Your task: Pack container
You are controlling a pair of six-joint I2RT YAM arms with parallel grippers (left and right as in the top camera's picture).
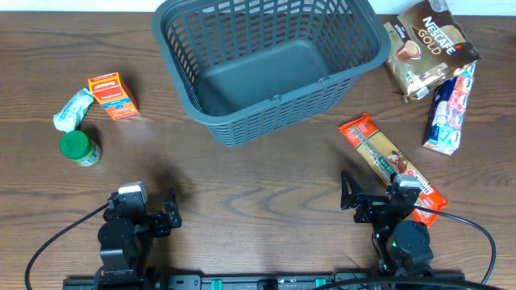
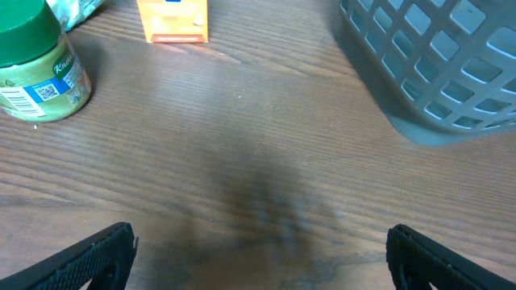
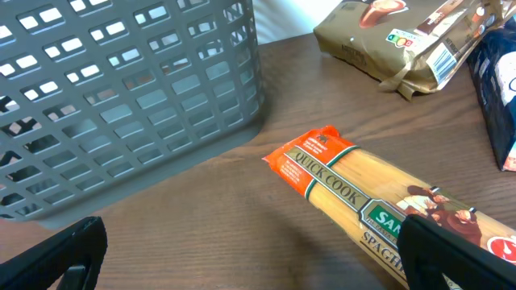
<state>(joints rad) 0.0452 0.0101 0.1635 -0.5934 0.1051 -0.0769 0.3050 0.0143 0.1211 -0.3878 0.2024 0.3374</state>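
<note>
It looks like a robot lab bench: a wooden table (image 1: pixel 266 173) with staged groceries (image 1: pixel 393 161), mounted robot arms (image 1: pixel 121 234) and trailing cables (image 1: pixel 66 229).

**Groceries Lying Either Side of the Basket**

The container (image 1: pixel 266 122) is standing at the far middle of the wooden table (image 1: pixel 258 181), its solid floor showing bare. To its left an orange box (image 1: pixel 113 95) is lying just beside a white-green pouch (image 1: pixel 72 109), with a green-lidded jar (image 1: pixel 79 148) sitting nearer. To the right a spaghetti pack (image 1: pixel 385 157) is lying diagonally, its near end running under the right gripper (image 1: pixel 387 197). A Nescafé Gold bag (image 1: pixel 426 47) and a blue-and-white carton (image 1: pixel 448 113) are resting farther right. The left gripper (image 1: pixel 143 203) is hovering over bare wood.
</note>
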